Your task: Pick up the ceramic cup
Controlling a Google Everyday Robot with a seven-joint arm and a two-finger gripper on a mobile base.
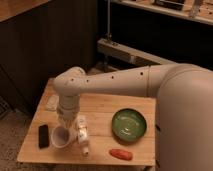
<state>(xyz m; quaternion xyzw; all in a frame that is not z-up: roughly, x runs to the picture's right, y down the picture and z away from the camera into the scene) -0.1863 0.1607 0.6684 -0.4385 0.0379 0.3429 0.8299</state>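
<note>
At lower left, the gripper (65, 125) hangs right over the round white cup (61, 137) on the wooden table (100, 107); its grip cannot be told. A white bottle (82, 132) lies just beside the cup.

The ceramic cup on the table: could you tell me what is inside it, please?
The ceramic cup lies tipped with its mouth toward the camera, and its visible inside looks bare white. The hand hangs just above its rim, covering the cup's back edge.

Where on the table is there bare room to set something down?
Bare wood lies between the green bowl and the white bottle, and along the table's far edge. The near-left is crowded: gripper over the ceramic cup, beside the black object.
</note>
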